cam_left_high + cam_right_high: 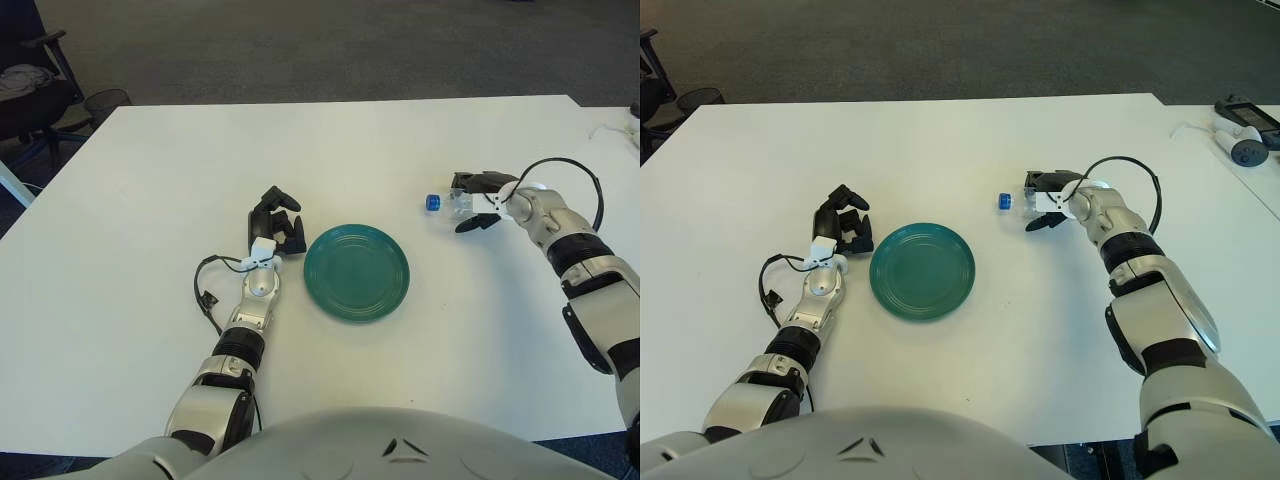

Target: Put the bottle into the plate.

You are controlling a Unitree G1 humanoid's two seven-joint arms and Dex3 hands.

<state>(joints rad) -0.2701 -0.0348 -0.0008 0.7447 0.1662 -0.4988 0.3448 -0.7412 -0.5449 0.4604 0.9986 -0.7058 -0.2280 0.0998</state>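
On the white surface (150, 180), the clear bottle (447, 203) (blue-capped) is between the right hand's closing fingers, well right of the green plate (356, 271); the left hand (275, 222) lies curled, empty, beside the plate's left rim.

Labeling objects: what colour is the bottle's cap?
Blue. The cap of the bottle at the right hand shows best in the left eye view.

No text, label, brand, number or sign can be read anywhere in either view. The bottle (447, 204) between the right robot hand's fingers shows a blue cap and a clear body, but any print on it is too small to make out. The plate (356, 271), which lies between the two robot hands, bears no marking, and the same goes for the bare white surface (400, 140) around it.
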